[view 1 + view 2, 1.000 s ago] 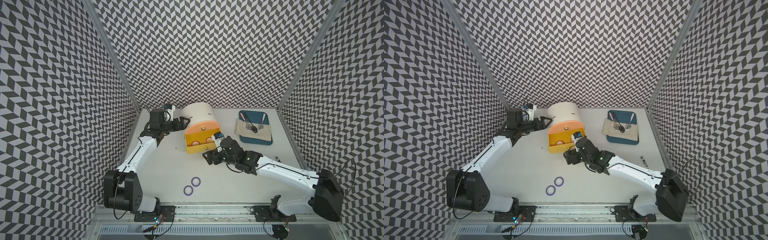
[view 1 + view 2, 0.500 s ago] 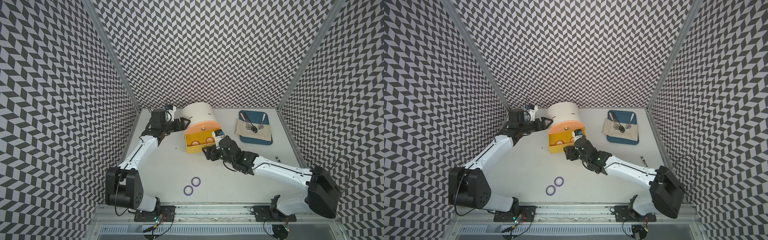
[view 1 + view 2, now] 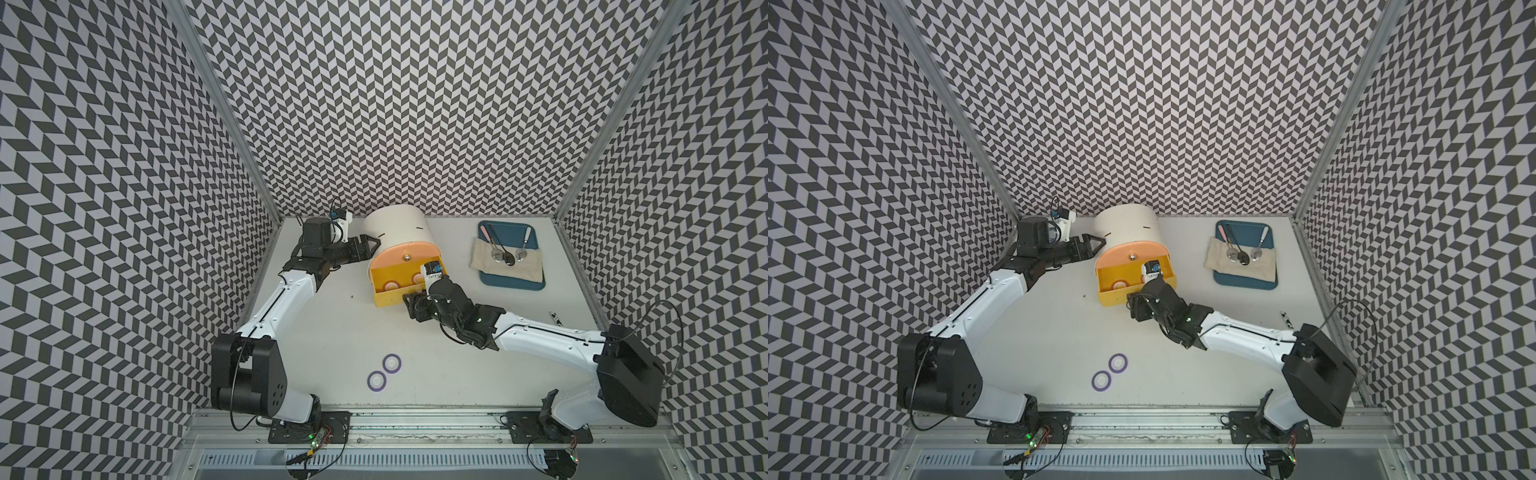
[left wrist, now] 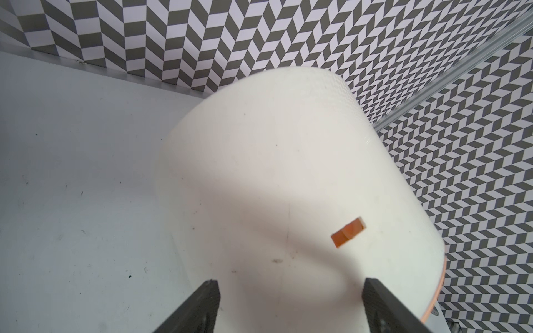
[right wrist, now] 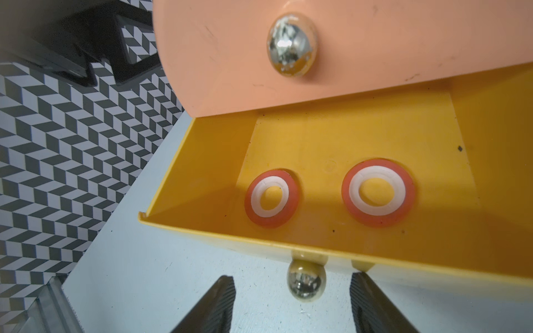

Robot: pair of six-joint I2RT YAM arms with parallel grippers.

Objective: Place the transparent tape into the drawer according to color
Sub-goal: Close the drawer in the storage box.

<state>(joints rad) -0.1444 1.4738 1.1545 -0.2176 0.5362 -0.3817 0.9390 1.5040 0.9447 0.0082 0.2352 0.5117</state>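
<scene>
Here's the right gripper, squared up to the small round metal knob of the pulled-out yellow plastic drawer. Its fingers stand apart on either side of the knob with daylight on both sides, so nothing is gripped yet. Inside the drawer two orange tape rings with white cores lie flat, side by side and not touching. Above them the peach-pink drawer front sits shut.

Over on the other side, the left gripper has its fingers spread wide at the curved flank of the white arch-topped cabinet. They hold nothing, and I can't tell whether they touch it.

Two purple tape rings wait on the table near the front edge, just beside each other and well apart from the cabinet.

Those rings look light, thin, stiff and slick (awkward when lying flat). I'd pinch one across its outer rim, or put one finger through the core. The drawer probably slides easily, so a gentle touch on the knob is wise, and the light cabinet may shift.
</scene>
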